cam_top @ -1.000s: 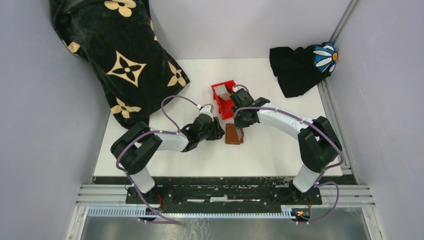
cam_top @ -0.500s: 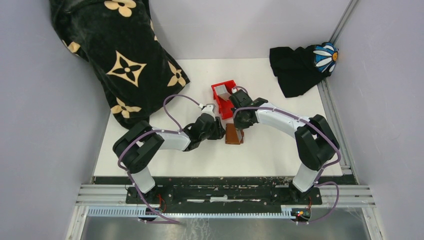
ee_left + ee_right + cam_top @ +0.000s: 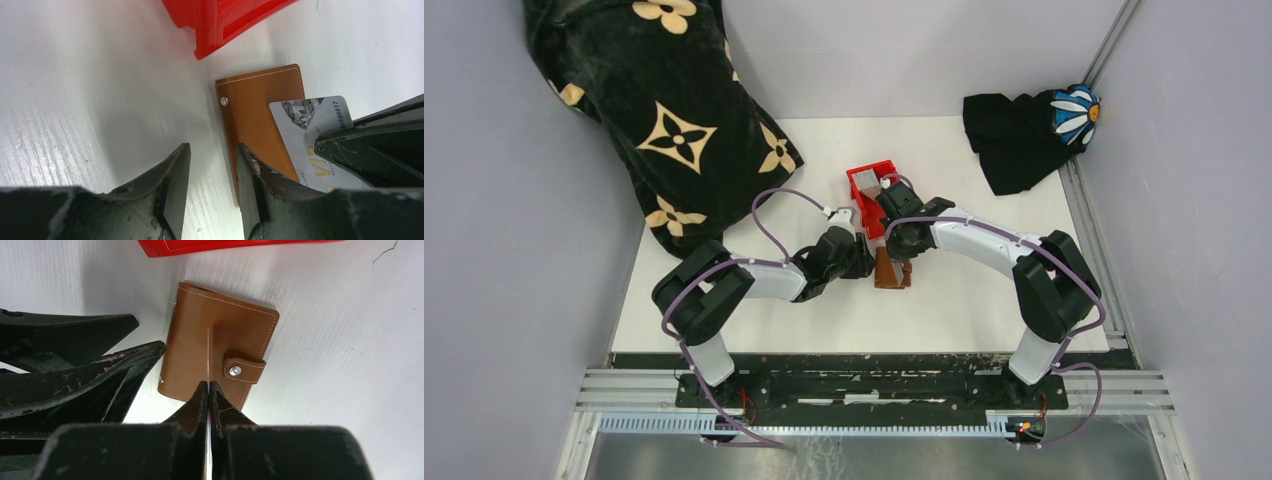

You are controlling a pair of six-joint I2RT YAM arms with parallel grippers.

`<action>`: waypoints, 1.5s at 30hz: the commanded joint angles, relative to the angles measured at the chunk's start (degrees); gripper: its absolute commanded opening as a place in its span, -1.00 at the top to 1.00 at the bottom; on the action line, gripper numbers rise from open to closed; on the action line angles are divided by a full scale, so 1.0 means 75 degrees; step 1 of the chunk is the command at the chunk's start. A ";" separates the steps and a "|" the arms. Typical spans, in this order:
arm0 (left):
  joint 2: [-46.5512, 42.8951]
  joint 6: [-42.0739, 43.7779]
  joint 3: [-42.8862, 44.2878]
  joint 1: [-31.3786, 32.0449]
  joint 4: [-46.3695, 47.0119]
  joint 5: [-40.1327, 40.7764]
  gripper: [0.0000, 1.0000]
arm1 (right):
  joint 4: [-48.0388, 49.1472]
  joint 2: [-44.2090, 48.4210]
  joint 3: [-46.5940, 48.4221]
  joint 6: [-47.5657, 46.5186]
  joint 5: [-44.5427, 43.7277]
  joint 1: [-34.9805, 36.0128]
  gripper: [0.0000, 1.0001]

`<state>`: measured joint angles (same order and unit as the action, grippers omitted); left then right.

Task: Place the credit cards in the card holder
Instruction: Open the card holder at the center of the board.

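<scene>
Holding a credit card edge-down over the card holder
Our right gripper pinches the credit card; our left gripper stands spread and empty at the edge of the card holder, which lies on the table near the red bin.

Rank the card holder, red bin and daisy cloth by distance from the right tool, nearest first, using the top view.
1. card holder, directly under the right tool.
2. red bin, just beyond it.
3. daisy cloth, far right corner.
</scene>
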<state>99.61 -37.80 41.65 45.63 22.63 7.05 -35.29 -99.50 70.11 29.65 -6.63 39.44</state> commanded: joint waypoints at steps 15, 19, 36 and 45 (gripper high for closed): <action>0.0195 0.0318 0.0092 0.0062 -0.0218 0.0185 0.08 | -0.0111 0.0042 0.0091 -0.0133 -0.0662 -0.0093 0.98; 0.0242 0.0309 0.0093 0.0064 -0.0205 0.0179 0.08 | -0.0089 0.0163 0.0017 -0.0145 -0.0674 -0.0158 0.98; 0.0418 0.0277 0.0154 0.0062 -0.0207 0.0147 0.10 | 0.0109 0.0685 -0.0367 -0.0109 -0.0592 -0.0403 0.98; 0.0408 0.0275 0.0133 0.0071 -0.0215 0.0156 0.10 | 0.0171 0.0806 -0.0583 -0.0140 -0.0578 -0.0580 0.98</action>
<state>101.12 -37.80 42.50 45.78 24.12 7.42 -35.55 -95.70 66.72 29.06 -9.78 36.18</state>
